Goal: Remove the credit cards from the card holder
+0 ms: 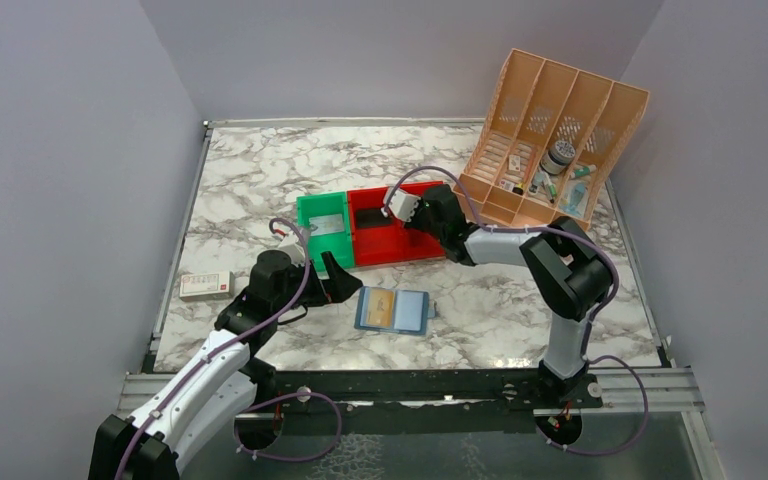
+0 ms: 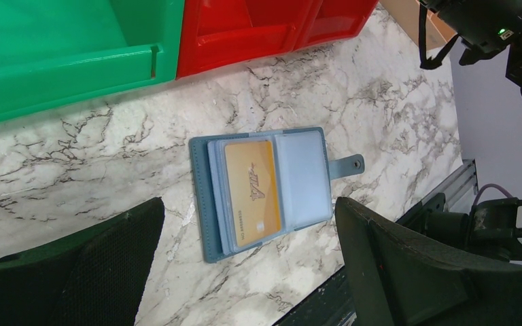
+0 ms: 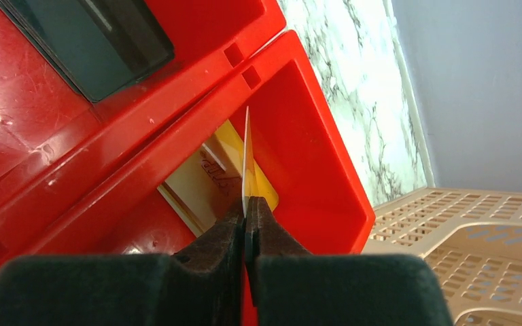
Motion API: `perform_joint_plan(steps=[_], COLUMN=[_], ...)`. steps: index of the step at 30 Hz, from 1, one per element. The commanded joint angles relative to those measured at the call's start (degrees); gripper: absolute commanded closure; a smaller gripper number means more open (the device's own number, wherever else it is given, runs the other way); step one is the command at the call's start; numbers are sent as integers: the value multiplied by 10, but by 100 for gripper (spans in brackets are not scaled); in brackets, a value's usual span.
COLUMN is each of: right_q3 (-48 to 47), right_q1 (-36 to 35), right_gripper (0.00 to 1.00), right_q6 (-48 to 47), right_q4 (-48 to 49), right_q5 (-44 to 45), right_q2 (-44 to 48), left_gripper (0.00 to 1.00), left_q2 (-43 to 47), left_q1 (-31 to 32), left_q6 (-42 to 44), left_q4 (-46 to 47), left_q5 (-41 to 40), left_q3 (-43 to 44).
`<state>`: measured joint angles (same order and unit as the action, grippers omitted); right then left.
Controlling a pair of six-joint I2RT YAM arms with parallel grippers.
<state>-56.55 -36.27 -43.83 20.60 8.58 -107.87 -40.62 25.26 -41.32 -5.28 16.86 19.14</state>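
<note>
The blue card holder lies open on the marble. A tan-gold credit card sits in its left pocket, and the right pocket looks pale. My left gripper hangs just left of the holder, open, with nothing between its fingers. My right gripper is over the red bin, shut on a thin pale credit card seen edge-on. Below it, inside that compartment, lie a yellow card and a tan one.
A green bin adjoins the red bin on its left. A dark flat item lies in the red bin's other compartment. A tan slotted organizer leans at the back right. A white-and-red flat box rests near the left edge.
</note>
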Motion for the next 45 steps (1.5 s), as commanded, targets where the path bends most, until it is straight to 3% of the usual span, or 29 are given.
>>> perform_joint_plan(steps=[1, 4, 7, 19, 23, 45], right_q3=[-17, -21, -14, -20, -21, -19], right_q1=[0, 0, 0, 0, 0, 10], right_gripper=[96, 92, 78, 63, 51, 48], right_q6=[-36, -45, -44, -38, -32, 48], right_q4=[11, -4, -11, -27, -39, -56], right_q5=[3, -13, -35, -27, -35, -66], right_q2=[-20, -25, -23, -29, -26, 29], left_gripper=[1, 1, 1, 1, 1, 1], left_q2=[11, 11, 10, 11, 8, 10], left_q1=[0, 1, 1, 1, 0, 0], left_q6=[9, 10, 10, 10, 11, 11], left_q4=[-3, -4, -4, -4, -4, -4], left_q5=[-8, -9, -8, -8, -8, -7], left_q3=[16, 14, 16, 15, 16, 17])
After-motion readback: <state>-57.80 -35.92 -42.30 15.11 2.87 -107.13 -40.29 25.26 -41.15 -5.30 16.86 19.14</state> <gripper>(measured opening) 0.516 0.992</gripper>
